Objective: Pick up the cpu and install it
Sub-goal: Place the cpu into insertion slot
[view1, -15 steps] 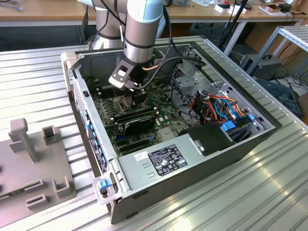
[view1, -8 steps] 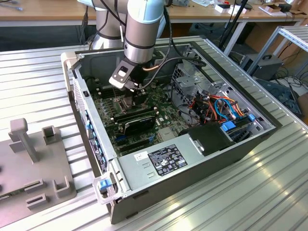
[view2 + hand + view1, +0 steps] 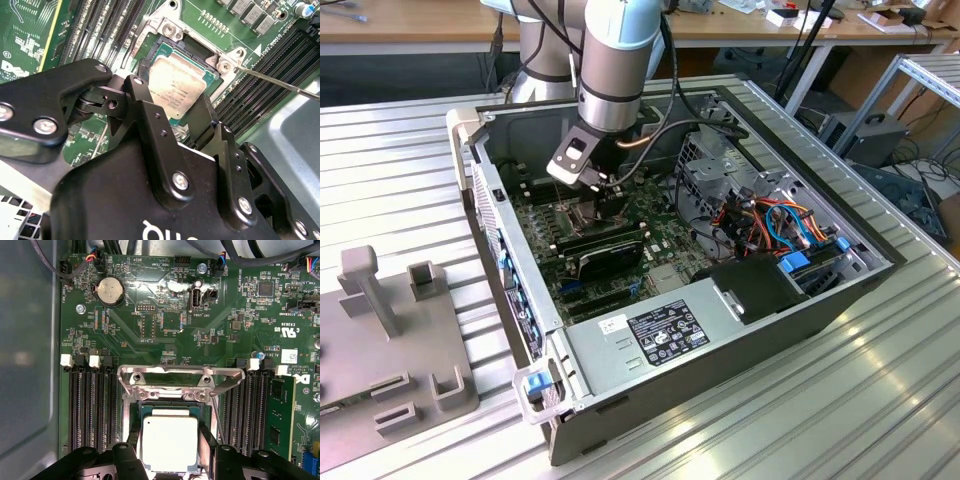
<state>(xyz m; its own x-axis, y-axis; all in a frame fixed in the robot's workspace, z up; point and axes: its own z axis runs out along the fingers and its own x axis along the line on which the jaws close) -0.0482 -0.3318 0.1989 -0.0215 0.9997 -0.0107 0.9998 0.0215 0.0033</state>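
Ribbed metal counter point(image 3: 840, 400) carries everything; wooden desks point(image 3: 410, 25) with clutter run along the back of the room. A grey fixture plate point(image 3: 380, 360) with upright blocks sits on the counter at the exterior view's left. An open computer case point(image 3: 720, 390) lies on its side in the middle, and the arm point(image 3: 615, 60) reaches down into it. Inside the case: the green motherboard point(image 3: 150, 315) on the floor, a grey power supply point(image 3: 650, 335) at the near end, a metal drive cage point(image 3: 715, 180), and orange and blue cables point(image 3: 780, 225) towards the exterior view's right. On the board, black memory slots point(image 3: 90, 410) flank the socket point(image 3: 170, 396), one green memory stick point(image 3: 279, 415) is seated, and a coin battery point(image 3: 110, 291) sits near the edge. The socket's metal load plate point(image 3: 175, 371) is flipped up. The gripper point(image 3: 170, 432) is over the socket, jaws closed on two opposite edges of the cpu point(image 3: 170, 450), silver top up. The cpu sits at the socket opening; seated or just above, cannot tell.
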